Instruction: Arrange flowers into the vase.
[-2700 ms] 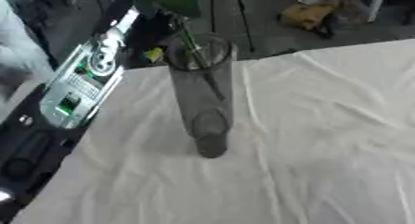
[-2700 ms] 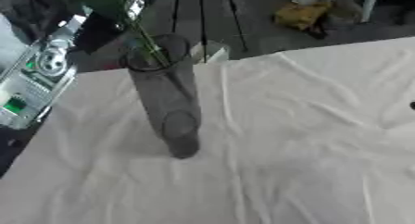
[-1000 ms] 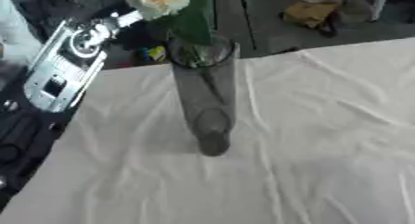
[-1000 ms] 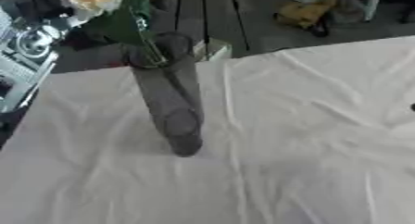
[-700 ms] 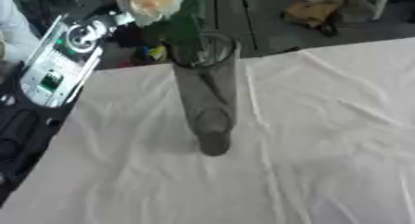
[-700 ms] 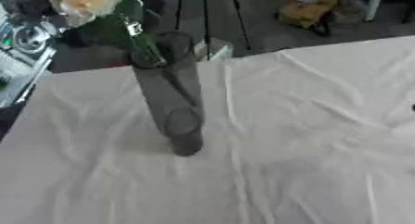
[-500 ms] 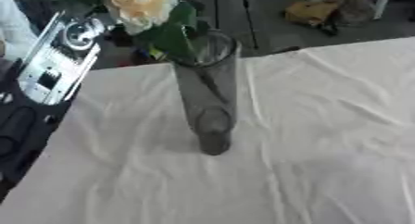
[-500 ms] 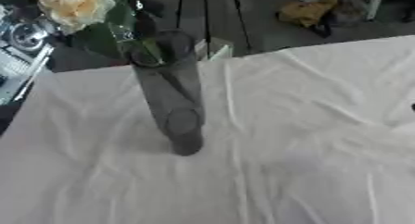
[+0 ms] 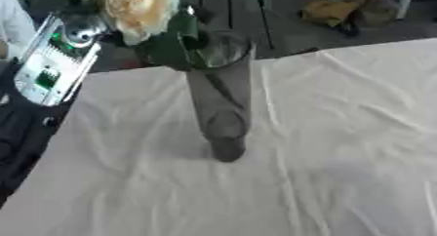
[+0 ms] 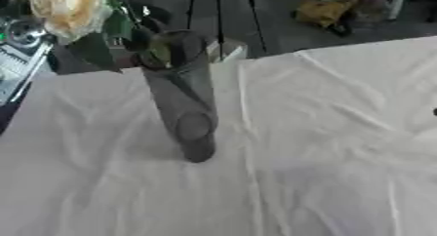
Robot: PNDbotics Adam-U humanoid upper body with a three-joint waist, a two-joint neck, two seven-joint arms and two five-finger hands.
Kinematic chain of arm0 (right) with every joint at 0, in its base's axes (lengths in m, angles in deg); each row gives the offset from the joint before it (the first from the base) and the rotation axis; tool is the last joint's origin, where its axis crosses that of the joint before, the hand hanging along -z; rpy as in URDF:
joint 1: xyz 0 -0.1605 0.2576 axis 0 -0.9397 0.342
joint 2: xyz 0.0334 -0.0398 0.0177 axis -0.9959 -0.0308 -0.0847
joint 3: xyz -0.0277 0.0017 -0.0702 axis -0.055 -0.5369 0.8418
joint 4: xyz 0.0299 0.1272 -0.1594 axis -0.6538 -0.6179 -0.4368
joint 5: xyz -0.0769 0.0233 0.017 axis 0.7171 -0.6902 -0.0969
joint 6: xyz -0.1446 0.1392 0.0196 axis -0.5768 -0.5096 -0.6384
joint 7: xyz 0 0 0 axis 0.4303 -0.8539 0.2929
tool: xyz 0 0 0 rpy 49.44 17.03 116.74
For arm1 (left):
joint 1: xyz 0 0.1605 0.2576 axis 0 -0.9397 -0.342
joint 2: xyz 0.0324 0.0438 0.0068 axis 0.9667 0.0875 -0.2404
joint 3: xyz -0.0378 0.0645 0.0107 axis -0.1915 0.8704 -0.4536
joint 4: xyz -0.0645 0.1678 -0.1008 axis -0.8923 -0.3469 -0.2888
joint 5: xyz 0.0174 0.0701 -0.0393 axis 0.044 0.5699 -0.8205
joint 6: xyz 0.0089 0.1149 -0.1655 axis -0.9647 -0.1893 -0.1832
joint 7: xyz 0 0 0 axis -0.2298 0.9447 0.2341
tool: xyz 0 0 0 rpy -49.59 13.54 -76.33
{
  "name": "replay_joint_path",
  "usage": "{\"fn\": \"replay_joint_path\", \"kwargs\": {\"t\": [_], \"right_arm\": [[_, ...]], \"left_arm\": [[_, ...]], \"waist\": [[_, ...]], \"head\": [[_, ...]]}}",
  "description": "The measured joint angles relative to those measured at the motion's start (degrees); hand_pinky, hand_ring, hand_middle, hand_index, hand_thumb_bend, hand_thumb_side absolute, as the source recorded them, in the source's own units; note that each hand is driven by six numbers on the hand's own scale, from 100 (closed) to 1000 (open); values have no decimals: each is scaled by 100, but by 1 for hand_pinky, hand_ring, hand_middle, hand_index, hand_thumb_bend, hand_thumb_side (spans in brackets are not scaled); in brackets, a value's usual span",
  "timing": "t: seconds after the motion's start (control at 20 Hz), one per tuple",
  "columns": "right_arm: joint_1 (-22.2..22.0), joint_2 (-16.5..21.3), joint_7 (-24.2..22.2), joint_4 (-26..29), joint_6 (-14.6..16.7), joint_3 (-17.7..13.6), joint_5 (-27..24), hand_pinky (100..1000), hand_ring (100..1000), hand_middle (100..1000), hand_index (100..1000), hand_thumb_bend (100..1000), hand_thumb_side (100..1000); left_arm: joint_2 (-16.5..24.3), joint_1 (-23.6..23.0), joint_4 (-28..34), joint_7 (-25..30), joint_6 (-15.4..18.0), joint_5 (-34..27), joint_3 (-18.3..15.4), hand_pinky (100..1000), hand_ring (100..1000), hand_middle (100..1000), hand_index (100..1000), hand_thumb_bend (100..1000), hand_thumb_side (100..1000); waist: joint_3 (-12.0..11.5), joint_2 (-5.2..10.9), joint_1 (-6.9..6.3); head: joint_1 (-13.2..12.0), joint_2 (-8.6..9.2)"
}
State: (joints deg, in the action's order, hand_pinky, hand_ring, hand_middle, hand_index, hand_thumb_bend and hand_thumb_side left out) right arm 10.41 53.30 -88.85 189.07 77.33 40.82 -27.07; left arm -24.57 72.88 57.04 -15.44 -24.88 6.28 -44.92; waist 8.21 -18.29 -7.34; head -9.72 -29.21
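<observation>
Cloth (image 9: 341, 147): white and creased, it covers the table nearest the robot; nothing else rests on it but the vase.
Vase (image 9: 220, 93): a tall dark see-through cylinder standing on the cloth, to the right of the left arm and nearer the robot than where that arm ends.
Flower (image 9: 136, 8): a pale yellow bloom with green leaves, just right of the left arm's end, leaning out over the vase's left rim with its stem going down into the mouth.
Left arm (image 9: 51, 64): a silver and black forearm with green lights, coming in along the left edge; it ends up by the bloom.
Left hand: blurred or hidden up by the bloom, so I cannot tell whether it holds the stem or has let go.
Right hand: not in either view.
Step in hand: probably seating this flower in the vase, since the stem is in but the bloom hangs to one side.
Next move: likely drawing the arm away leftward without brushing the rim, because a tall narrow vase looks easy to tip.
</observation>
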Motion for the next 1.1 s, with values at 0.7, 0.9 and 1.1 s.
{"fn": "replay_joint_path", "kwargs": {"t": [0.7, 0.9, 1.1], "right_arm": [[-4, 0, 0, 0, -12, 0, 0, 645, 482, 440, 680, 100, 980], [-22, 0, 6, 0, -18, 0, 0, 645, 482, 440, 680, 100, 980], [-29, 0, 7, 0, -19, 0, 0, 646, 482, 440, 680, 100, 980]], "left_arm": [[202, -107, 5, 159, 40, -6, -178, 911, 924, 952, 1000, 874, 1000], [293, -154, 15, 191, 64, -31, -212, 913, 924, 944, 1000, 880, 1000], [382, -204, 29, 296, 109, -39, -230, 918, 926, 943, 1000, 892, 1000]], "waist": [[-15, 9, 0], [-16, 9, 0], [-23, 9, 0]], "head": [[1, -1], [3, -1], [7, -1]]}}
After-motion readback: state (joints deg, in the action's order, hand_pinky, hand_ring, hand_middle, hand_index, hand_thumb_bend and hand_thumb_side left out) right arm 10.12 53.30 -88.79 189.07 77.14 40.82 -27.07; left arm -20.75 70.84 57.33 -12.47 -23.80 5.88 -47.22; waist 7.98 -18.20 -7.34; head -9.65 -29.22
